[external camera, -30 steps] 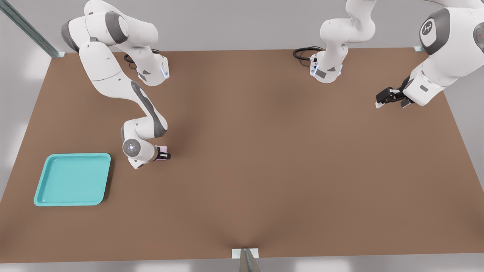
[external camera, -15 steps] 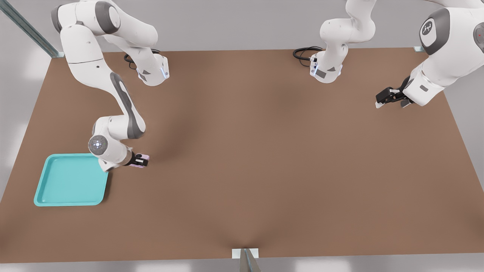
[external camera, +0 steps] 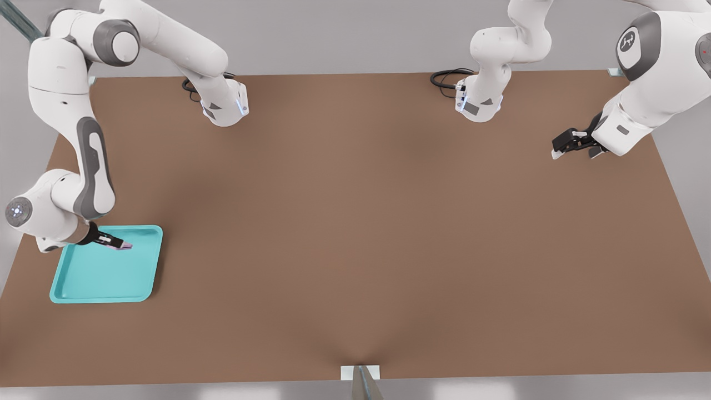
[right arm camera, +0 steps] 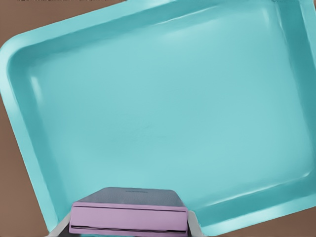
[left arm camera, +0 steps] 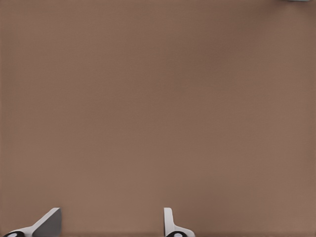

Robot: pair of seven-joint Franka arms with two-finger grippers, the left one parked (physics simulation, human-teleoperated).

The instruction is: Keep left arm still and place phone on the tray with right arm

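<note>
On the bench [external camera: 355,233], the tray [external camera: 83,278] lies toward eight o'clock; the tool [external camera: 114,243] holds the phone [external camera: 123,246] above the tray's interior near its twelve o'clock rim

the tray [external camera: 105,278] floor lies bare beneath the gripper [external camera: 119,245] holding the phone [external camera: 123,246]; only its low raised rim edges the brown table [external camera: 389,233] around

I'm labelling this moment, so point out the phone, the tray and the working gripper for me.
phone [right arm camera: 129,216]: right wrist view, on its pink-lilac side edge.
tray [external camera: 100,297]: front view, on its near raised rim.
gripper [external camera: 119,245]: front view, between its fingertips, shut on the phone above the tray.
</note>
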